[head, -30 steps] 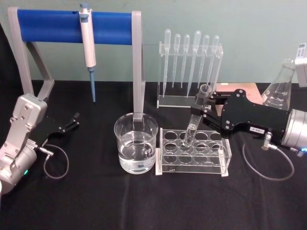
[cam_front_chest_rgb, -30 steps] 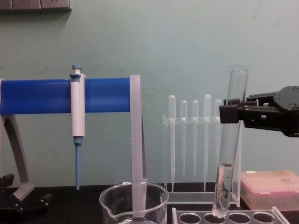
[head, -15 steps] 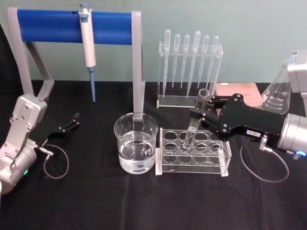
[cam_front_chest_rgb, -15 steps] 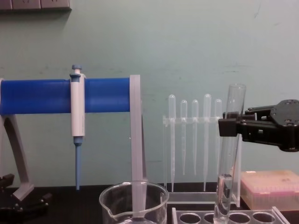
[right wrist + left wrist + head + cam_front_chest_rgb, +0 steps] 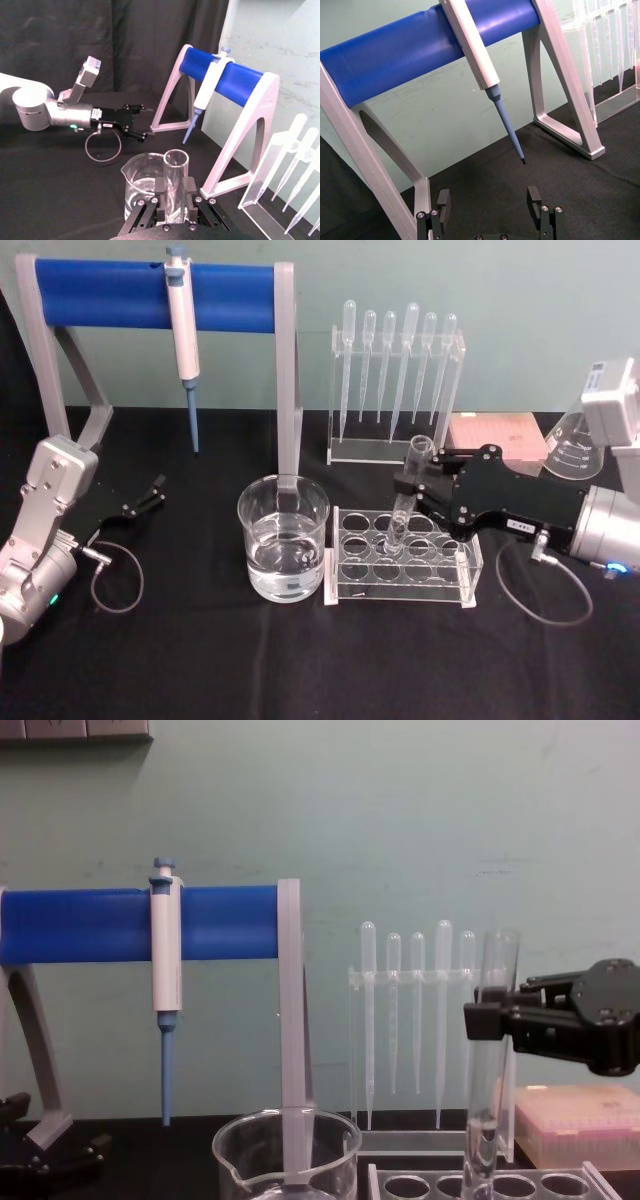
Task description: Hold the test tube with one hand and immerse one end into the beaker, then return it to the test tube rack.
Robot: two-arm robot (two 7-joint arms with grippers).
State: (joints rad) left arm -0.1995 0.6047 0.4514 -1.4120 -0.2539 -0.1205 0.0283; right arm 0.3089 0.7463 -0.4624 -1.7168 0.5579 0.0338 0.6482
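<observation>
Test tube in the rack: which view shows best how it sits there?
Head view: the test tube, gripped by the right tool, stands in a hole of the clear rack beside the beaker. Chest view crops its base; right wrist view shows its open mouth.

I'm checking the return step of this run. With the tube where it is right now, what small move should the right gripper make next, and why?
Probably keep lowering a little, then open. The right gripper is shut on the test tube, which stands nearly upright with its lower end already inside a hole of the clear rack, beside the beaker. Whether the tube has bottomed out cannot be seen. The left gripper sits parked, open.
</observation>
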